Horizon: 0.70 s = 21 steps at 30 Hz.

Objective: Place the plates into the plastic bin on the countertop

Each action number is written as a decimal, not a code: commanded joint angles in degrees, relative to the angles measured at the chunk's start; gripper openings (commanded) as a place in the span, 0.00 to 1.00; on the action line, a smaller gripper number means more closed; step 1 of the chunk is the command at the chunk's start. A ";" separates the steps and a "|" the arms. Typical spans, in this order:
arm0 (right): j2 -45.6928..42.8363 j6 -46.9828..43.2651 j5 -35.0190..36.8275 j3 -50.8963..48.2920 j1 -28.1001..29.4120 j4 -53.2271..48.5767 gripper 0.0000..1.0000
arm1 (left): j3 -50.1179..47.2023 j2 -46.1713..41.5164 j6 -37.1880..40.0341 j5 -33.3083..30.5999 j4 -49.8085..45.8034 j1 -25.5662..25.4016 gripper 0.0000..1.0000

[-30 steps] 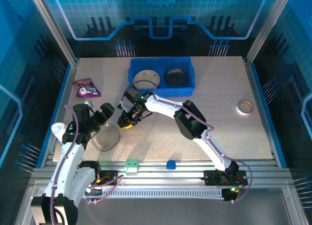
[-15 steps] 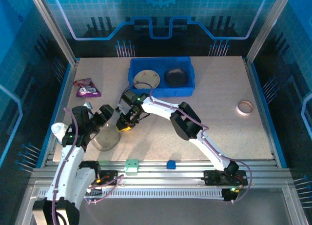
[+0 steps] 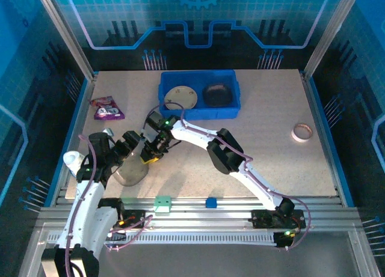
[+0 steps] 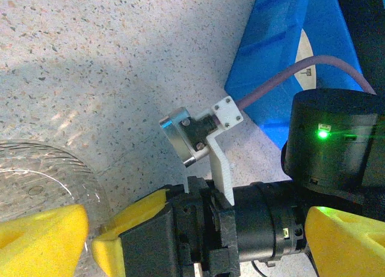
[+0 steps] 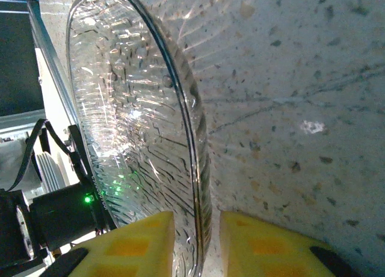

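A smoky translucent grey plate (image 3: 127,173) lies on the countertop (image 3: 271,109) at the front left. My right gripper (image 3: 150,157) reaches down to its right edge. In the right wrist view the ribbed rim (image 5: 195,139) stands between the yellow fingers (image 5: 264,247), with a thin gap on the right side, so the right gripper (image 5: 197,244) is still narrowly open. My left gripper (image 3: 131,143) hovers wide open just beside it, its left finger (image 4: 42,241) over the plate (image 4: 42,181). The blue plastic bin (image 3: 231,112) at the back holds a cream plate (image 3: 181,97) and a dark plate (image 3: 218,94).
A purple snack packet (image 3: 107,108) lies at the left, behind the arms. A tape ring (image 3: 302,132) sits far right. A green block (image 3: 162,202) and a blue block (image 3: 211,202) rest on the front rail. The bin's corner (image 4: 283,54) is close behind the two grippers.
My right gripper has slid left and down onto the translucent plate's edge and narrowed its jaws around the rim. The left arm has shifted slightly and stays open.
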 commanded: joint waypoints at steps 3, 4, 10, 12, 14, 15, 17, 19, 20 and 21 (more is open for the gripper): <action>2.22 -0.71 1.33 1.44 1.27 -3.50 0.21 | -0.81 -1.22 -0.14 1.37 -1.10 0.81 0.94; 2.20 -0.71 1.38 1.28 1.17 -3.50 0.19 | -0.85 -1.26 -0.09 1.36 -1.12 0.83 0.94; 0.66 -0.73 3.10 -0.71 0.71 -2.51 0.10 | -1.26 -1.22 0.21 1.51 -1.12 0.81 0.94; -0.86 -0.55 3.86 -2.69 0.29 -1.15 0.06 | -1.17 -1.25 0.35 1.69 -1.02 0.81 0.94; -2.83 -0.16 5.25 -5.34 -0.19 0.36 0.00 | -0.84 -1.18 0.61 1.89 -0.95 0.81 0.94; -4.08 0.16 5.96 -6.88 -0.53 1.37 0.00 | -0.66 -1.14 0.83 1.97 -0.87 0.82 0.94; -6.63 1.17 7.02 -10.61 -1.37 3.43 0.00 | -0.09 -0.83 1.17 2.20 -0.62 0.77 0.94; -9.55 2.13 7.83 -14.66 -2.52 5.11 0.00 | 0.95 -0.06 1.89 2.51 -0.51 0.81 0.94; -11.14 2.57 8.26 -16.82 -3.08 5.80 0.00 | 1.48 0.44 2.29 2.67 -0.51 0.79 0.94; -13.09 2.99 8.91 -19.37 -3.56 6.51 0.00 | 2.17 1.08 2.79 2.93 -0.49 0.81 0.94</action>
